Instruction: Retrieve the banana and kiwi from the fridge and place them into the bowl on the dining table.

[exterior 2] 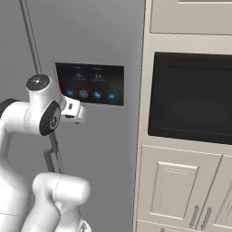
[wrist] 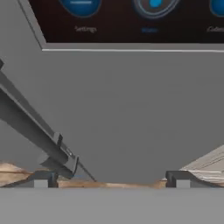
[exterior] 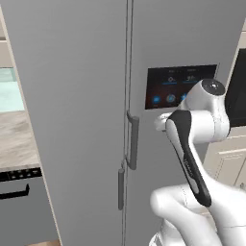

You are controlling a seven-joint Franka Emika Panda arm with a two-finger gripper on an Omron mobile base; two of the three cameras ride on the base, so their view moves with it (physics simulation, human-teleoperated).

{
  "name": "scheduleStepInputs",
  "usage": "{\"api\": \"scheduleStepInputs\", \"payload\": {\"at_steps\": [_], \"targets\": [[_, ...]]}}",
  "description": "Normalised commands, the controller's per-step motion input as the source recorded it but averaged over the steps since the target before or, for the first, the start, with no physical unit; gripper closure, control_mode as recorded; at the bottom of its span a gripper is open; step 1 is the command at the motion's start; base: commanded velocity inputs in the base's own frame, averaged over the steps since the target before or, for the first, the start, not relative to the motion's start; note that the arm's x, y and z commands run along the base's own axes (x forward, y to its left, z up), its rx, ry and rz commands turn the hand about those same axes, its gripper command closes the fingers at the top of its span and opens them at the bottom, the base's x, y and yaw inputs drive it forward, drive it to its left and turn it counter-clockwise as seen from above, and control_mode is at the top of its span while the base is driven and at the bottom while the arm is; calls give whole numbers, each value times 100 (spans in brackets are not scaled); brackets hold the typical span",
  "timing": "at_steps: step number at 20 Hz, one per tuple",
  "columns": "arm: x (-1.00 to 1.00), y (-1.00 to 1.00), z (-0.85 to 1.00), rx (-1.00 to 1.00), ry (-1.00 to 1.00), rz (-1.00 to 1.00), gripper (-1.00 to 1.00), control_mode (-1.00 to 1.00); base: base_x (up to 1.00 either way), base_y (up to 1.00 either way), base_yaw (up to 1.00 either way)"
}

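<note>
- The fridge (exterior: 81, 96) is the largest thing, tall and grey, with both doors shut; the seam between the doors runs top to bottom through the left base view; its grey front also shows in the hand view (wrist: 131, 109) and on the left of the right base view (exterior 2: 104, 149).
- The cream cabinets (exterior 2: 181, 190) stand just beside the fridge's right edge; a dark oven window (exterior 2: 192, 97) sits in them above panelled doors.
- The marble-patterned bench (exterior: 17, 139) lies to the left of the fridge, with a dark appliance front (exterior: 19, 190) under its near edge.
- The black dispenser panel (exterior: 180, 86) sits on the right door, lit with blue icons; in the hand view it runs along the top edge (wrist: 131, 19).
- Two dark bar handles (exterior: 133, 141) stand upright on either side of the door seam; one crosses the lower left of the hand view at a slant (wrist: 39, 140).
- The gripper (wrist: 109, 180) points at the right door just below the panel; its fingers (wrist: 41, 179) stand wide apart, released, with nothing between them; the right handle lies just beside the left finger; whether they touch is unclear.
</note>
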Motion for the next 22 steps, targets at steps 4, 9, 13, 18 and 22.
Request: {"api": "scheduleStepInputs", "payload": {"at_steps": [4,9,13,18,22], "targets": [[-41,-9,-27,0,-28,0,-100,-100,0,0,0],[-15,-10,-11,0,-27,0,-100,-100,0,0,0],[0,-1,0,0,-4,0,-100,-100,0,0,0],[0,0,0,0,0,0,-100,-100,0,0,0],[0,0,0,0,0,0,-100,100,-8,0,0]]}}
